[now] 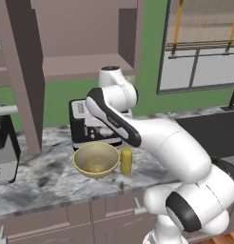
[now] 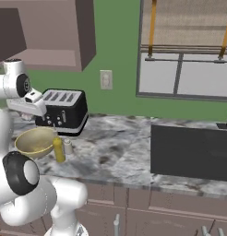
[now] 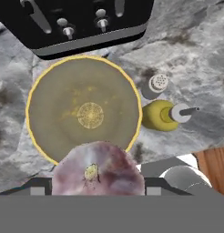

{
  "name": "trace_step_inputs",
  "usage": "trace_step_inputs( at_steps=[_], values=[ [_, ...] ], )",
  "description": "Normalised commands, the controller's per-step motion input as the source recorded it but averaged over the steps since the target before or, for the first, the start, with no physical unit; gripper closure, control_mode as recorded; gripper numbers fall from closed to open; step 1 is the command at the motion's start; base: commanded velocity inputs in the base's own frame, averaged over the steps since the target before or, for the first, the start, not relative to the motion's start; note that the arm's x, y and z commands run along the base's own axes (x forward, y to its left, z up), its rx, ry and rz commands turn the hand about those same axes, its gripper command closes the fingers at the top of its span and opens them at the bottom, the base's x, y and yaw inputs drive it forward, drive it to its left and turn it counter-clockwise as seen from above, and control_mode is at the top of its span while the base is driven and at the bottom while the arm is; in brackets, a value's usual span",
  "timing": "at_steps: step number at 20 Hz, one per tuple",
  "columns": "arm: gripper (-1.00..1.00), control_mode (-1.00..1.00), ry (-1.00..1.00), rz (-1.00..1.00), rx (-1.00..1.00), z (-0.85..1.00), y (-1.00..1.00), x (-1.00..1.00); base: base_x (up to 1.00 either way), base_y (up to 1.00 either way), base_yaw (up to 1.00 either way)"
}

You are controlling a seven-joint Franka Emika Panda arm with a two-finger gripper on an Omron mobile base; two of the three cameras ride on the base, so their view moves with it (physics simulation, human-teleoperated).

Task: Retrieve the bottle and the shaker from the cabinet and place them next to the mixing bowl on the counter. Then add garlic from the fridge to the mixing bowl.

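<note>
The garlic [image 3: 99, 169], a pinkish-white bulb with purple mottling, sits clamped between the fingers of the hand [image 3: 99, 182], which hangs above the near rim of the mixing bowl [image 3: 84, 111]. The bowl, tan-yellow and shallow, stands on the grey marbled table [image 3: 196, 59], set back from its front edge, with nothing lying inside it. Just beside the bowl stands the yellow-olive bottle [image 3: 165, 114], upright, close to the bowl's rim though I cannot tell whether they touch. The small pale shaker [image 3: 155, 85] stands upright just behind the bottle, near the bowl's rim. A black toaster [image 2: 62, 110] sits behind the bowl toward the table's back edge. The cabinet [image 1: 85, 33] hangs on the wall above.
</note>
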Motion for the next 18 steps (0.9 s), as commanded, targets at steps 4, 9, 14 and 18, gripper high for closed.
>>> trace_step_inputs(
  at_steps=[4,9,14,18],
  values=[
    [1.00,-1.00,0.02,-0.47,0.00,-0.10,0.01,0.18,0.00,0.00,0.00],
    [1.00,-1.00,-0.05,-0.31,0.00,-0.51,0.00,0.01,0.00,0.00,0.00],
    [1.00,-1.00,-0.13,-0.09,0.00,-0.26,0.02,0.00,0.00,0.00,0.00],
    [1.00,-1.00,-0.02,0.00,0.00,0.00,0.14,0.00,0.00,0.00,0.00]
  ],
)
